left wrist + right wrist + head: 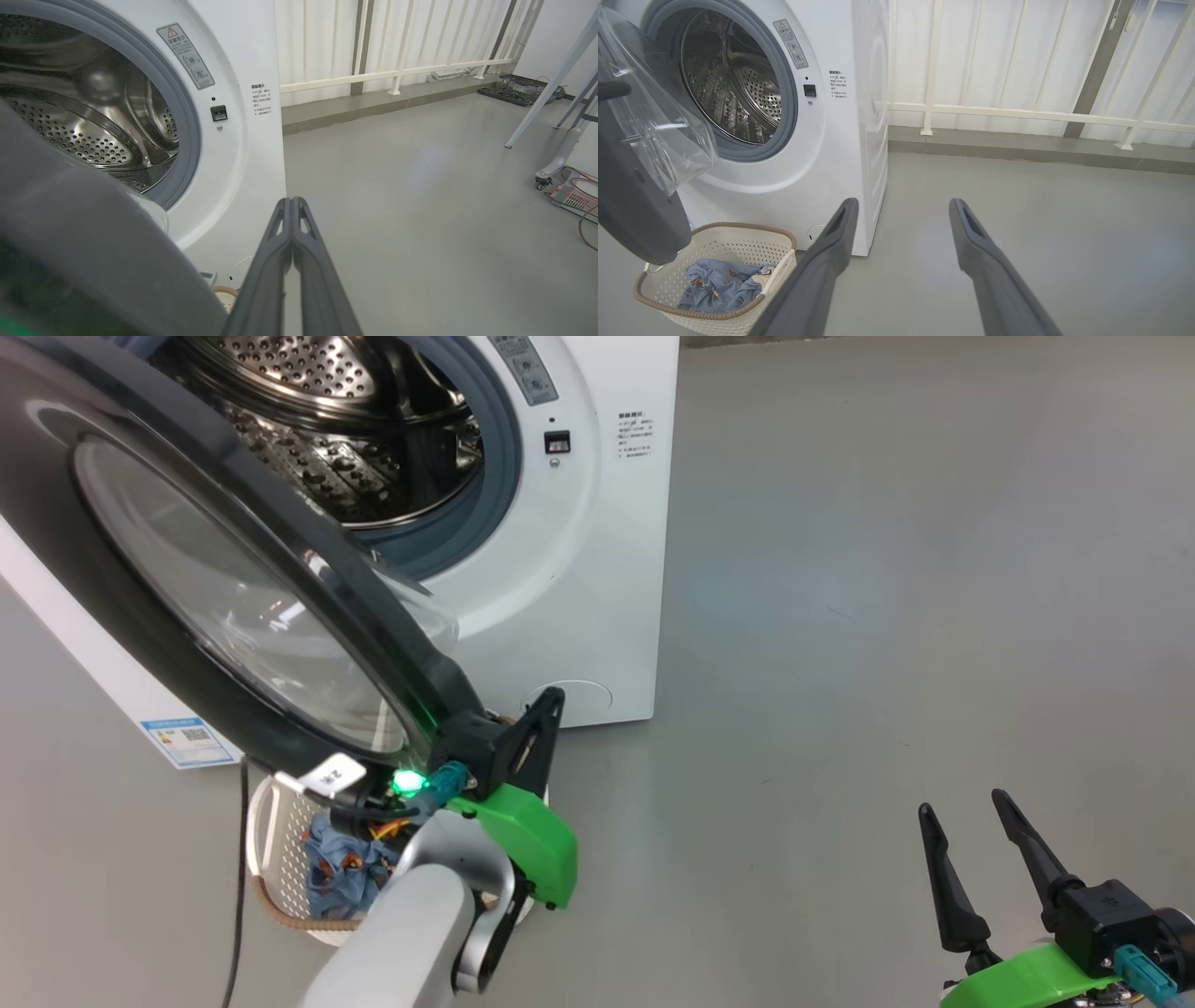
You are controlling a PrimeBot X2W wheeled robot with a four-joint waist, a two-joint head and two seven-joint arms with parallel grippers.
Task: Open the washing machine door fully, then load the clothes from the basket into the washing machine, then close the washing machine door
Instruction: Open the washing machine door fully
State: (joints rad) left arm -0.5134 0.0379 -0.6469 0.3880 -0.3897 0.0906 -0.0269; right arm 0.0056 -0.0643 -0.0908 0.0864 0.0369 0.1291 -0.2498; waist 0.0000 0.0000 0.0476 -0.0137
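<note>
A: While that big round door with the glossy black rim and domed clear window (215, 579) hangs partly swung out, why is the left gripper (292, 205) tucked in at its five o'clock edge?

B: To push, I'd say, not to grab. Its two long dark fingers (275, 261) are clenched flat together with nothing between them. A closed wedge rides a smooth rim better than a spread one. It sits right at the rim's lower edge, though whether it truly touches I cannot tell.

A: So the door isn't fully open?

B: Not by my reckoning. It stands at an angle before the big white boxy washing machine (822, 154), whose steel perforated drum (738, 88) gapes at eleven o'clock in the head view.

A: Where's the laundry, then?

B: On the grey floor (840, 616) just beside the machine's front, at eight o'clock in that view. That's the small cream-white perforated basket with the brown woven-look rim (717, 247), and the clothes (714, 287) lie inside it, a crumpled light blue printed garment on top. The door's lower rim hangs over part of the basket, which is likely why the door wants swinging wider first.

A: And the right gripper (962, 801)?

B: Parked at four o'clock, well apart from everything, jaws released wide and empty — ready, I'd guess, for the reach into the basket.
</note>
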